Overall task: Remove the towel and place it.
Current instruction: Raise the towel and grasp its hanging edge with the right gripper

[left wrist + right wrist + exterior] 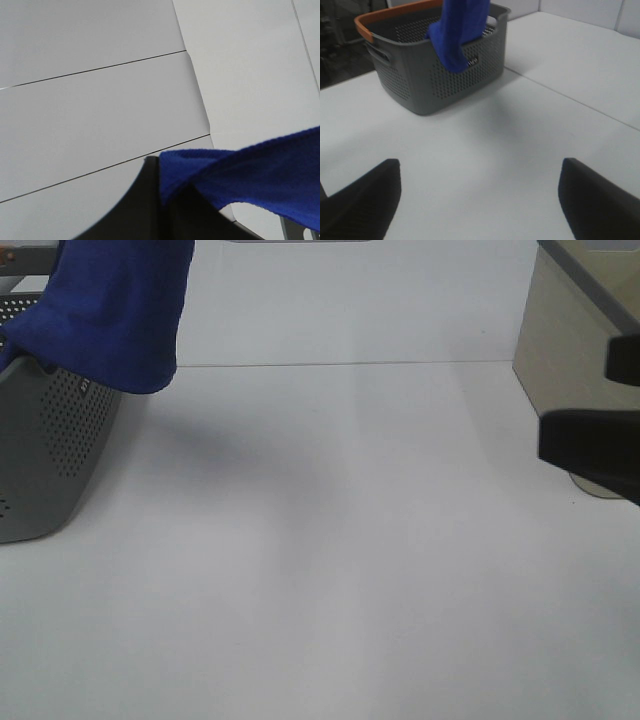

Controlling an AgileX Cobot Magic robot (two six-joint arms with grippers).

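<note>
The right pincer (480,165) shows closest in its wrist view, its two dark fingers (367,200) spread wide and holding nothing. It hangs well above the white table (485,130). Ahead of it the tabletop lies bare all the way to the grey basket (445,75), well apart from it. A thin seam (350,363) crosses the table beyond that open stretch. Just beside the right pincer (575,400), on its outer side, stands a beige block (555,330) at the table's edge.

The basket (50,440) has perforated walls and an orange strip (385,12) along its far rim. The towel (457,30) rises out of it, and its loose lower end drapes over the rim on the side facing the right pincer. In the high view the towel (110,310) runs off the top of the picture.

The left pincer (150,200) is pressed together on the towel (260,175), with blue cloth bunched right at its dark tip. It is raised well above the table.
</note>
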